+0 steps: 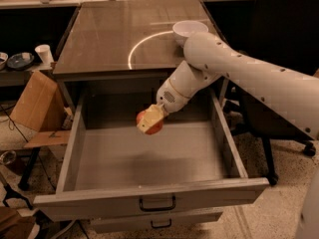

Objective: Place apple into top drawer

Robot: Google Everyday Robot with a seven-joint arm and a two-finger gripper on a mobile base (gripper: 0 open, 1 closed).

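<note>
1. The apple [143, 117] is round, so there's no long axis to report. Its stem end is hidden and I can't tell which way it points. Red skin shows on either side of my finger.
2. My gripper [151, 120] is clamped on the apple, closed down to its width. One cream finger [152, 115] lies across its front face. Nothing else is in the grip.
3. The apple hangs over the open top drawer [70, 148], above the rear-middle of the drawer floor. It's clear of the floor and walls, with a soft shadow underneath, and sits lower than the cabinet top [99, 39].
4. Relative to the gripper, the apple is right at the tip, below and left of my wrist. My arm [239, 68] comes in from the right, over the drawer's right rear corner.
5. The top drawer is grey and pulled well out, with a dark loop handle [157, 203] on its front. The lower drawer front [199, 217] beneath is narrower and shut.
6. The cabinet top is glossy with a bright ring-shaped reflection. A white bowl [188, 30] sits near its right rear, just beside my arm.
7. Around the cabinet: a cardboard box [35, 103] on the left, and a paper cup [44, 54] and dark dish [22, 59] on a low surface behind it. A black chair [284, 34] is on the right, and the floor [279, 203] is speckled.
</note>
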